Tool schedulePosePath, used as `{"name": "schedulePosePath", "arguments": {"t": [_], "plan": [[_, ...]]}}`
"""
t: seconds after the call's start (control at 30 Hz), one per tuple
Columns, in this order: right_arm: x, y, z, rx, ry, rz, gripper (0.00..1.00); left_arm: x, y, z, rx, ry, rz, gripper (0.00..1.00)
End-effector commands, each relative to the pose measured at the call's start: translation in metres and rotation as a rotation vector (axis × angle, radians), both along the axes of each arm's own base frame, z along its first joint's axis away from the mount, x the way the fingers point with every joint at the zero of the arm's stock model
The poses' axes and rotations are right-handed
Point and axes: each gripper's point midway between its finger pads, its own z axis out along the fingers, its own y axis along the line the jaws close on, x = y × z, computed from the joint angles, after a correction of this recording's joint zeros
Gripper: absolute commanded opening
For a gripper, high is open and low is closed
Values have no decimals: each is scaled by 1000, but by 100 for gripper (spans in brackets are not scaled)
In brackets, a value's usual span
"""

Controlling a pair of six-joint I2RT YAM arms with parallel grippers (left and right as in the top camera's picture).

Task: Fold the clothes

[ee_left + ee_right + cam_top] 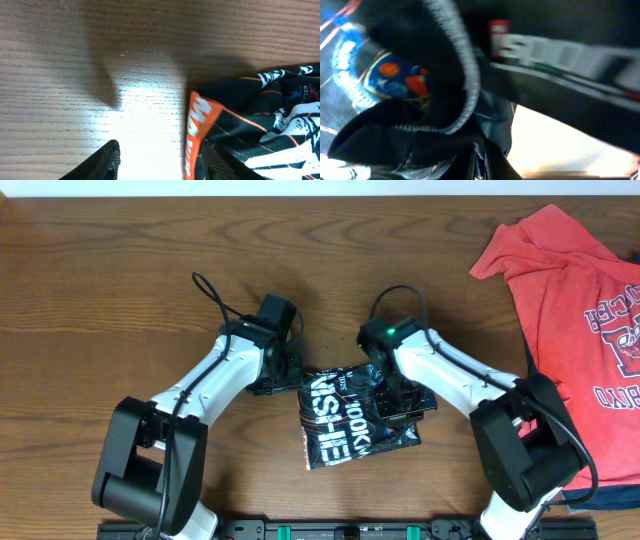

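The black sports shirt (345, 425) lies as a small folded bundle at the table's front middle, white lettering up. My left gripper (292, 372) is at its left edge. In the left wrist view the gripper (160, 165) is open, with bare wood between the fingers and the right finger resting against the shirt's orange band (197, 125). My right gripper (397, 395) is on the bundle's right side. In the blurred right wrist view its fingers (480, 161) are shut on a fold of the black shirt (420, 130). The red T-shirt (585, 300) lies spread at the far right.
The wooden table (120, 300) extends to the left and behind the bundle. The red T-shirt hangs over the right edge. A black rail (330, 530) runs along the front edge between the arm bases.
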Motion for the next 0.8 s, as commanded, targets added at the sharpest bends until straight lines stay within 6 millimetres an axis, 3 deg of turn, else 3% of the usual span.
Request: {"name": "schedulePosePath", "arguments": {"t": [0.0,0.13,0.3,0.4,0.5,0.6,0.77], "plan": [[3,-9,1,-47,-13,-60,8,-2,1,-3,7,12,-3,54],[4,-13,7,-49,-28,-107,9,2,-1,0,1,0,-3,54],[31,-11,35,40,-182,-155,10,1,-1,0,2,3,-3,54],[50,1,56,140,-304,-120,17,1,-1,0,3,4,-3,54],[55,20,65,247,-335,-43,27,1,-1,0,3,4,-3,55],[48,33,62,295,-305,6,30,1,-1,0,3,4,-3,54],[39,43,40,270,-253,45,31,1,-1,0,3,4,-3,55]]}}
